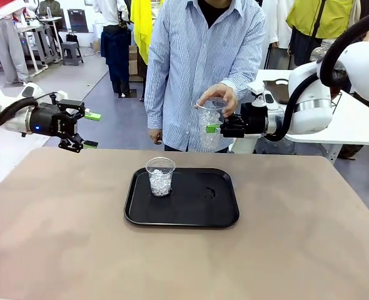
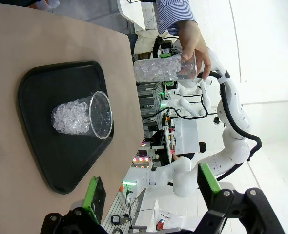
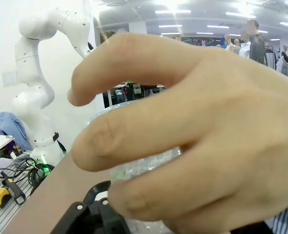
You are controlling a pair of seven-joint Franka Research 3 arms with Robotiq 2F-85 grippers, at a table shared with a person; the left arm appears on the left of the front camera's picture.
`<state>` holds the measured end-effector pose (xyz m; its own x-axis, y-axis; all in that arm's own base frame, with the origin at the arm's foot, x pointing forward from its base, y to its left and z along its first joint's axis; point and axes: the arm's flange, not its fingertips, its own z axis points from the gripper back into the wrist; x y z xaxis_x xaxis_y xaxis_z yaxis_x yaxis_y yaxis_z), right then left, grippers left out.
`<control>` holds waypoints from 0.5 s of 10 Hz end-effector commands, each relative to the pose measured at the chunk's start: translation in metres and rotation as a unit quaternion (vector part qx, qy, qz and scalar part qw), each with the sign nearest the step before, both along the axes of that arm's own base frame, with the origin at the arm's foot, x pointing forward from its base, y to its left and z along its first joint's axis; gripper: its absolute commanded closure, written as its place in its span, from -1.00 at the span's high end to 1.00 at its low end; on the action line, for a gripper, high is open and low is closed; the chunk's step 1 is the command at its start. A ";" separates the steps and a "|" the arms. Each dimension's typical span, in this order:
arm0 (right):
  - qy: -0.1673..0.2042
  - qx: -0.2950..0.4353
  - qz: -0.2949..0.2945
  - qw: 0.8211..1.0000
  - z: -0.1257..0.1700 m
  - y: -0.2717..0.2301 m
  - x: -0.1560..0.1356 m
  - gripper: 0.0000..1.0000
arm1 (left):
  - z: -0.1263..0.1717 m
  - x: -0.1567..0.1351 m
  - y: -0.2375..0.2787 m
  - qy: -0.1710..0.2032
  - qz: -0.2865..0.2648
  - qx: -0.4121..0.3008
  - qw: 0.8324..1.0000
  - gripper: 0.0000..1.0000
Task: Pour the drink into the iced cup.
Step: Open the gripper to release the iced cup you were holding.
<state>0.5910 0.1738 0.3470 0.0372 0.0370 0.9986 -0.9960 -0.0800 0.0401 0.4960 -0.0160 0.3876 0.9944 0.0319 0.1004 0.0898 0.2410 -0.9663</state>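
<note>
Left gripper [image 1: 92, 130]: jaws wide, empty, near the table's [image 1: 59, 237] far left corner | Right gripper [image 1: 213, 129]: clamped on second iced cup [image 1: 208, 139], person's hand [image 1: 221, 97] over its rim | Iced cup [image 1: 160, 177]: upright on black tray [image 1: 197, 209] | left wrist view: held cup packed with ice | right wrist view: hand covers it.

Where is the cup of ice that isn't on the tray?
Front view, right of centre: the cup is held up beyond the far edge of the table, the person's hand over its rim and the right gripper clamped on its side.
</note>
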 end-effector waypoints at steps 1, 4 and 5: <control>-0.004 0.012 -0.004 1.000 0.005 0.002 -0.002 0.30 | 0.001 0.000 0.000 -0.001 0.005 -0.005 1.000 1.00; -0.004 0.012 -0.004 1.000 0.005 0.002 -0.002 0.30 | 0.001 0.000 0.000 -0.001 0.005 -0.005 1.000 1.00; -0.004 0.012 -0.004 1.000 0.005 0.002 -0.002 0.30 | 0.001 0.000 0.000 -0.001 0.005 -0.005 1.000 1.00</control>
